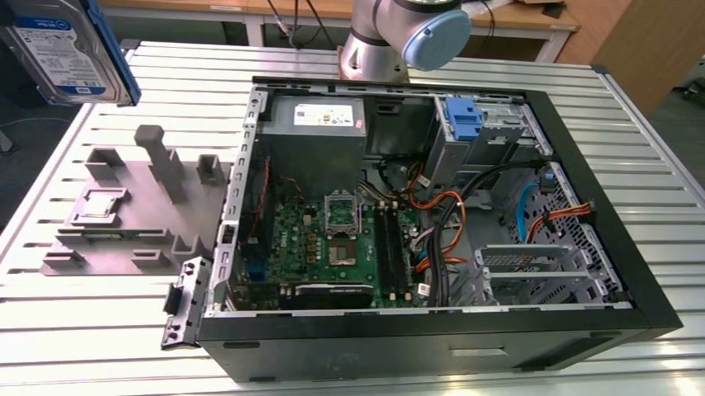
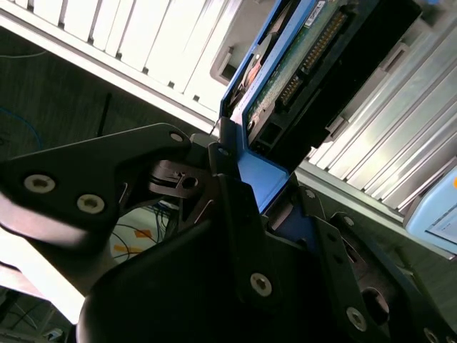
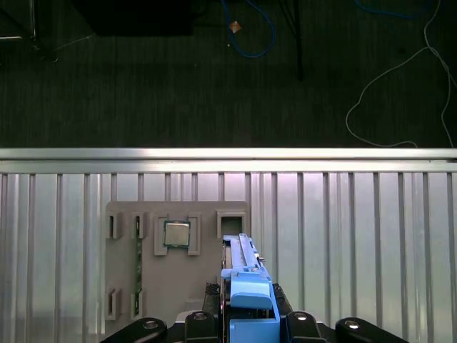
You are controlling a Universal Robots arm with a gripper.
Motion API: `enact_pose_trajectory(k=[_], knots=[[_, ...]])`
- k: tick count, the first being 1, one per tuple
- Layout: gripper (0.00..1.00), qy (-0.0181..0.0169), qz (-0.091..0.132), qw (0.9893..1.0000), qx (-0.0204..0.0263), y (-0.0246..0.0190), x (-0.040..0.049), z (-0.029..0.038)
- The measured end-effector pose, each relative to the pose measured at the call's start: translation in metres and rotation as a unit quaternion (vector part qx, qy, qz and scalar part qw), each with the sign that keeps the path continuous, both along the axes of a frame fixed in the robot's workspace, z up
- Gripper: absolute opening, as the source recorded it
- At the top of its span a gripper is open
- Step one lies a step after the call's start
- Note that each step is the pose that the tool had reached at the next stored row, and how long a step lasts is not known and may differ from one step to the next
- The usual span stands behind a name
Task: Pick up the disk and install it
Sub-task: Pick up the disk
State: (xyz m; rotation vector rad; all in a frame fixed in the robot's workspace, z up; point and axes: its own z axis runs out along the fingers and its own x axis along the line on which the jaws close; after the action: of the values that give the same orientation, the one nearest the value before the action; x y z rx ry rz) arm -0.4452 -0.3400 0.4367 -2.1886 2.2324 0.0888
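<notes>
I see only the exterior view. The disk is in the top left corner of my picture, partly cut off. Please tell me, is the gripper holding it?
Observer: Yes. In the second wrist view the gripper is shut on the blue carrier end of the disk.
Operator: Which face of the disk is toward that camera?
Observer: The underside. Its green circuit board and connector pins show there.
Operator: And what is beyond the disk, seen from the wrist?
Observer: In the first wrist view the disk shows edge-on in front of the gray fixture, beside a slot that looks empty. The chip sits in another pocket.
</notes>
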Motion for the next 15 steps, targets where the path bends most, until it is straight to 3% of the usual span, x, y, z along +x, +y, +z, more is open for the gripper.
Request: enact_pose_trajectory(k=[15], knots=[[0.37,0.0000,0.000,1.0000,0.0000,0.0000,0.0000,0.0095]])
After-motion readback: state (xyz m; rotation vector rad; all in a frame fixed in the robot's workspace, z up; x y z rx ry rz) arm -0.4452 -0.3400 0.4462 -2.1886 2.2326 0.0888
